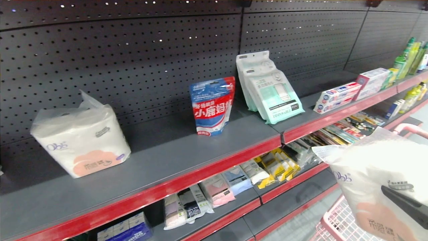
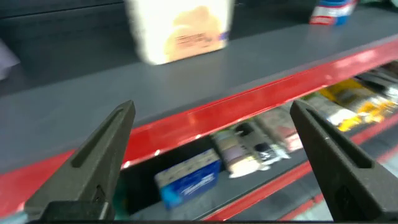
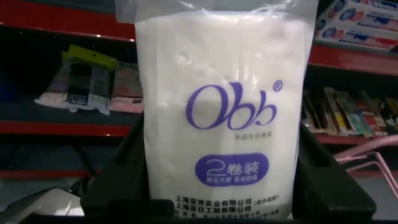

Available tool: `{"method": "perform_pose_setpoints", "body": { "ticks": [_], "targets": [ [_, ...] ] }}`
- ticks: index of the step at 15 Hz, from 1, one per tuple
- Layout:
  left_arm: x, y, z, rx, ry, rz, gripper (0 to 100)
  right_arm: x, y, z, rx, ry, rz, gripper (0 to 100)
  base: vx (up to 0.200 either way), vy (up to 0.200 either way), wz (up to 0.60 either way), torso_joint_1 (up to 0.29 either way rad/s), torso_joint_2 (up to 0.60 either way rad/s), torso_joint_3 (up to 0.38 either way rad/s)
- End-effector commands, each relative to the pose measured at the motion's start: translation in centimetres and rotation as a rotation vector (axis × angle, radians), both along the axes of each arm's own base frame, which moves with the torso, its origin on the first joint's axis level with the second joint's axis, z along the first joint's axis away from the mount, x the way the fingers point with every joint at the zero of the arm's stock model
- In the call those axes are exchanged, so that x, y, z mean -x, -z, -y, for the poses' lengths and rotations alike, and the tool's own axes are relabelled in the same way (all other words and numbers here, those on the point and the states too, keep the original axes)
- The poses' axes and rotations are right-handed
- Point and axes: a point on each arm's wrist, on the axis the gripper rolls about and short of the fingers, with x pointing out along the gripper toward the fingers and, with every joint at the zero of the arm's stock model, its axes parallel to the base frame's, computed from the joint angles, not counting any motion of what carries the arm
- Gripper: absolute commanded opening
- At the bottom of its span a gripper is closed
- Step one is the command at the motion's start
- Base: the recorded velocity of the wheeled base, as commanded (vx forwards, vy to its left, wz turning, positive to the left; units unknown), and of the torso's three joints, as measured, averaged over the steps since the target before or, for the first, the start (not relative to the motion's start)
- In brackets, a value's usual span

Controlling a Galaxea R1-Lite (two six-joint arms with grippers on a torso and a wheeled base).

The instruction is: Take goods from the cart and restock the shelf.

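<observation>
Right now we are judging this to be the carrying step. Our right gripper (image 3: pixel 224 186) is squeezing a white paper-roll pack (image 3: pixel 224 81) between its two dark fingers, one pressed against each side face. In the head view that held pack is hanging over the pink cart (image 1: pixel 334 221), off to the right of the shelf (image 1: pixel 174 157) and apart from it. Our left gripper (image 2: pixel 211 155) is standing wide open with nothing between its fingers, hovering just in front of the shelf's red edge, below a matching pack (image 1: pixel 80 137) that is sitting on the grey board.

As we are reading it, the next move is calling for a lift over the red lip and a swing toward the bare stretch of board between the matching pack and the blue-and-red pouch (image 1: pixel 212 105). We are then wanting the held pack set down upright beside its twin before the fingers let go. The wrapping is looking soft, so we are expecting it to give and sag under the squeeze.

Much is escaping us. The held pack is running off the lower edge of the head view, and only one dark finger is peeking past it there. The cart is showing us just a corner of its grid and a handle, so we are unable to tell what goods are remaining inside. In the left wrist view the matching pack is blurred.
</observation>
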Motion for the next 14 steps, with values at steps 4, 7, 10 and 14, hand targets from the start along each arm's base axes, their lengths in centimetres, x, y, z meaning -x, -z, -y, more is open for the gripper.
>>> {"method": "perform_pose_setpoints", "body": {
  "ticks": [4, 7, 10, 14],
  "targets": [
    [-0.01, 0.00, 0.00, 0.000, 0.000, -0.001, 100, -0.02, 0.10, -0.01, 0.017, -0.005, 0.000, 0, 0.000, 0.000, 0.45, 0.002, 0.00, 0.002],
    [-0.01, 0.00, 0.00, 0.002, 0.000, -0.001, 100, -0.13, 0.10, -0.05, 0.022, -0.013, -0.003, 0, 0.000, 0.000, 0.00, 0.000, 0.00, 0.000],
    [-0.01, 0.00, 0.00, 0.002, 0.000, -0.001, 100, -0.20, 0.12, -0.09, 0.018, -0.018, -0.007, 0, 0.000, 0.000, 0.00, 0.000, 0.00, 0.000],
    [-0.04, -0.01, 0.00, -0.003, 0.000, -0.006, 100, -0.04, -0.07, -0.20, -0.065, -0.028, -0.014, 0, 0.000, 0.000, 0.00, 0.000, 0.00, 0.000]
  ]
}}
